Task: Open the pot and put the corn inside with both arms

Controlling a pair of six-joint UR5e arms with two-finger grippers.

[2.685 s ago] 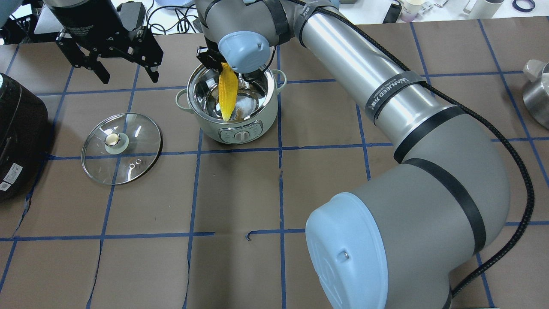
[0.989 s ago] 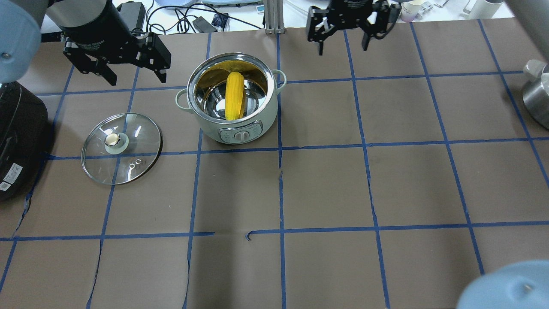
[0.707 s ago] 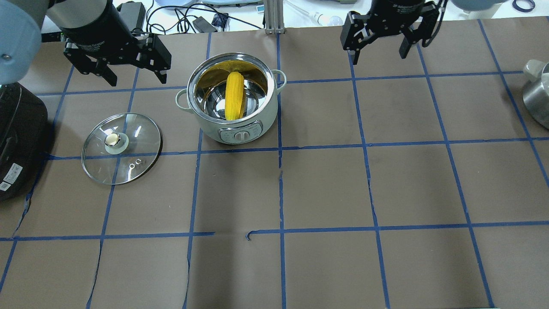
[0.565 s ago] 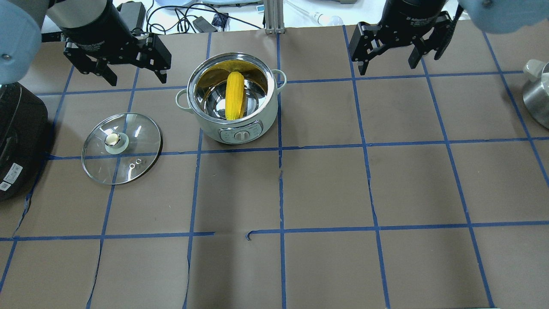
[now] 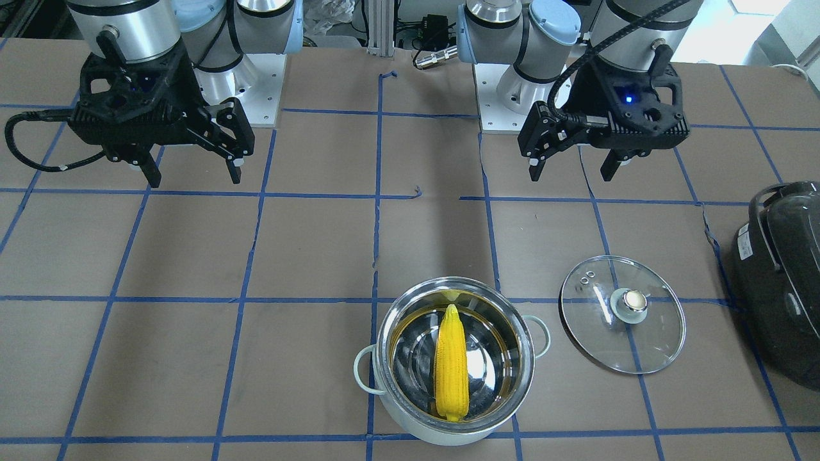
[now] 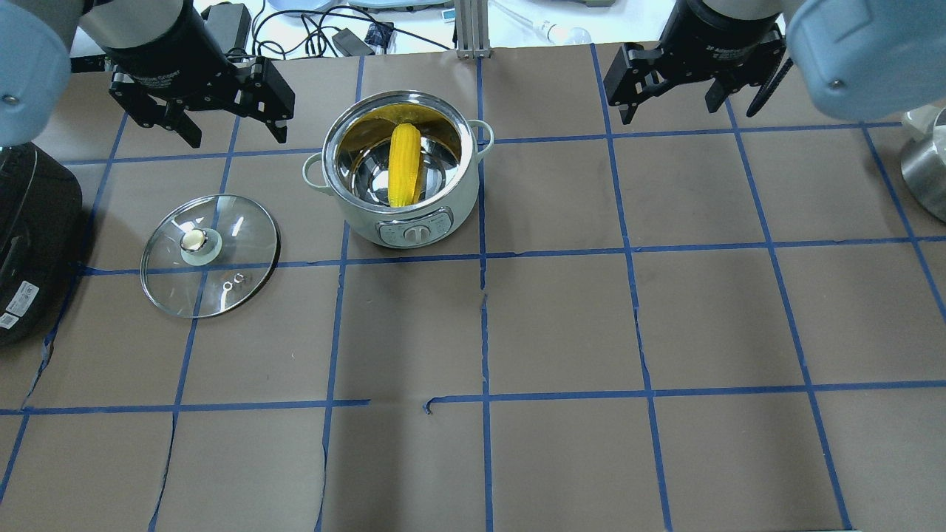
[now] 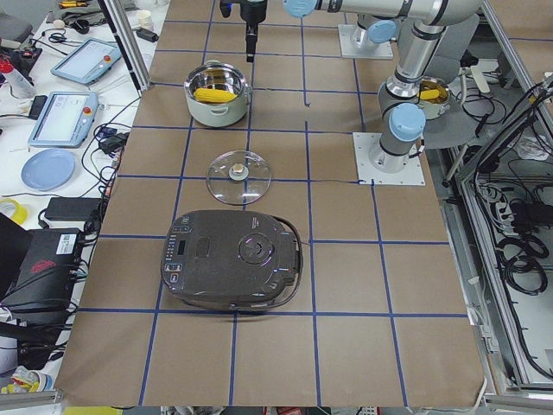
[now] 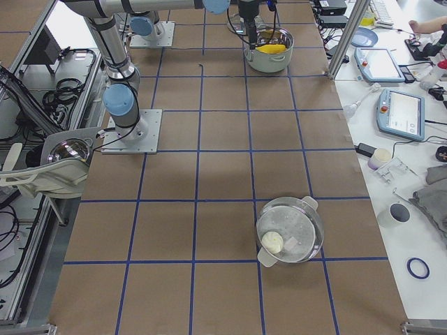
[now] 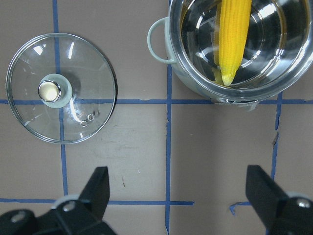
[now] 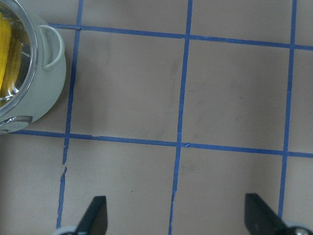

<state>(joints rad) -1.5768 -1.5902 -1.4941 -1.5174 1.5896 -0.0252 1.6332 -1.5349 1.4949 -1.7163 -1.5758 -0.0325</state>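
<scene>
Dark grey cooker (image 7: 232,271) at one end of the brown, blue-taped worktop (image 6: 562,318); at the far end, a lidless steel pan (image 8: 307,216) holding something pale. Off the edge, a blue plate (image 7: 48,168).

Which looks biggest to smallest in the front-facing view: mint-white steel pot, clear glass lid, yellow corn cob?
1. Mint-white steel pot.
2. Clear glass lid, though the pot's rim is nearer the camera.
3. Yellow corn cob.
</scene>
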